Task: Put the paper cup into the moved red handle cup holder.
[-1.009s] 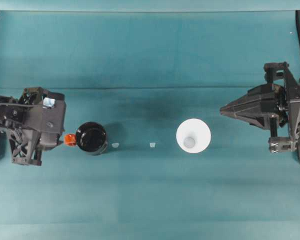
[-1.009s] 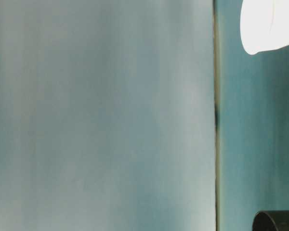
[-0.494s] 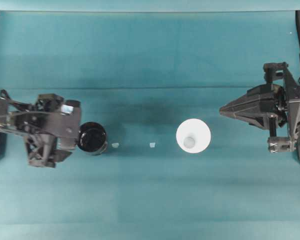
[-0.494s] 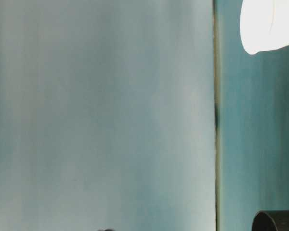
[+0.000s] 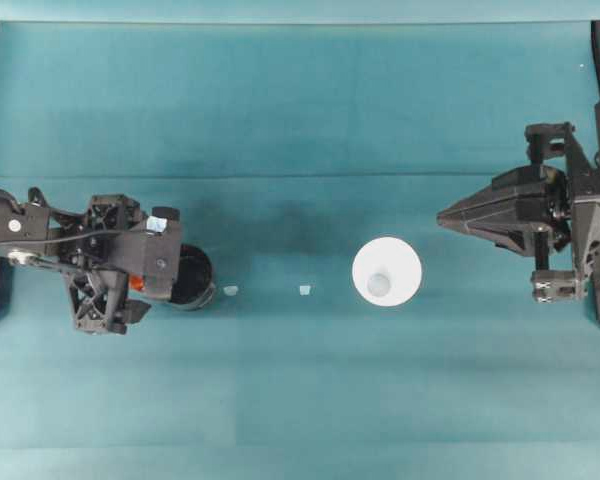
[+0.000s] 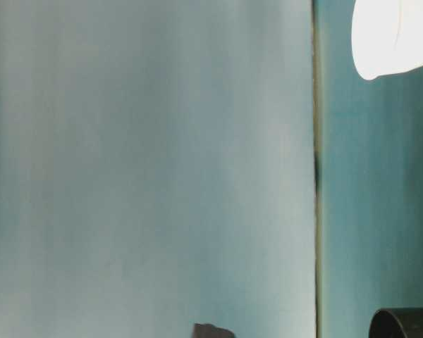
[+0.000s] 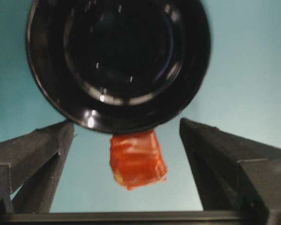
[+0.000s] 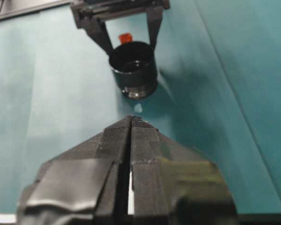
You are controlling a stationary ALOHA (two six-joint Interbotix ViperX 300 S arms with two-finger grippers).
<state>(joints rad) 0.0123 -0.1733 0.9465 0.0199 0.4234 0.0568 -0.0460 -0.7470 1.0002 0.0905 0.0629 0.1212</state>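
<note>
While spread wide, left claw [image 7: 126, 154] straddling the red-orange handle nub [image 7: 137, 159] of the red handle cup holder [image 7: 118, 61]; nub lying in the gap between both fingers [image 7: 35, 152], not touching either. Holder standing upright on the teal tabletop [image 5: 300, 100] just ahead of that claw's tips, open mouth up, glossy black inside. From overhead, left claw [image 5: 155, 280] partly covering the holder [image 5: 192, 277] on its near side. Right claw [image 5: 442, 216] pressed together, fingers [image 8: 145, 140] meeting in one thin seam, gripping nothing. Paper cup [image 5: 387, 271] upright, just ahead of the right claw's tip and a little to one side, apart from it. Holder well beyond the cup, straight out from the right claw [image 8: 131, 119]. Two small pale scraps [image 5: 304, 290] on the tabletop between cup and holder.
</note>
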